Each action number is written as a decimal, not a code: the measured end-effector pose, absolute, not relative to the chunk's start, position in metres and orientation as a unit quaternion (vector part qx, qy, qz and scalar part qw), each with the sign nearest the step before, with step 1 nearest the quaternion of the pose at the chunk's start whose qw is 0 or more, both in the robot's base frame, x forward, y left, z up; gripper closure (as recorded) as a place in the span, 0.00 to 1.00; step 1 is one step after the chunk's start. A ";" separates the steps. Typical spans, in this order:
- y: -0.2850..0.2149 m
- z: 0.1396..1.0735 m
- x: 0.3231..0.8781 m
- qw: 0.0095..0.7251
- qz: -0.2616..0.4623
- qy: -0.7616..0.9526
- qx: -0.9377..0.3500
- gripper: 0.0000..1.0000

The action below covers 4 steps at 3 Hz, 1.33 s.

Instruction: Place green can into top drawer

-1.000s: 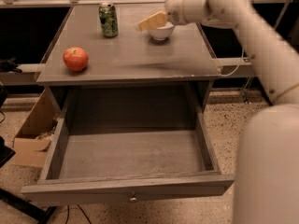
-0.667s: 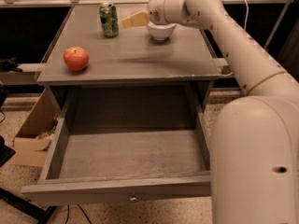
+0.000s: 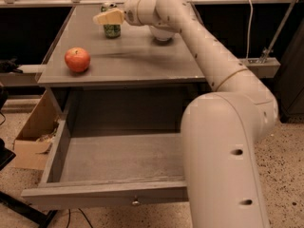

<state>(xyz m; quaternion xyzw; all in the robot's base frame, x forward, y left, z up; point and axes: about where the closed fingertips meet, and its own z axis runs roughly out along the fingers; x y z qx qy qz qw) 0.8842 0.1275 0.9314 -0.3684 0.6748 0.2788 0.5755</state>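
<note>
The green can (image 3: 112, 30) stands upright at the back left of the grey table top, its upper part hidden behind my gripper. My gripper (image 3: 108, 17) has cream-coloured fingers and hovers right in front of the can's top, reaching in from the right. The top drawer (image 3: 109, 194) is pulled wide open below the table top, with a small round knob on its front panel; nothing lies inside it.
A red apple (image 3: 77, 60) sits on the left front of the table (image 3: 142, 65). A white bowl (image 3: 162, 33) is partly hidden behind my arm. A cardboard box (image 3: 34, 132) stands on the floor to the left. My arm covers the drawer's right side.
My gripper has swung left from over the white bowl to the green can. The view has not shifted, so the table sits in the same place in the picture.
</note>
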 end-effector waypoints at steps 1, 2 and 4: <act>0.154 0.925 0.904 0.577 0.270 0.687 -0.350 0.00; 0.161 0.921 0.918 0.582 0.267 0.699 -0.320 0.00; 0.146 0.902 0.952 0.598 0.235 0.716 -0.273 0.44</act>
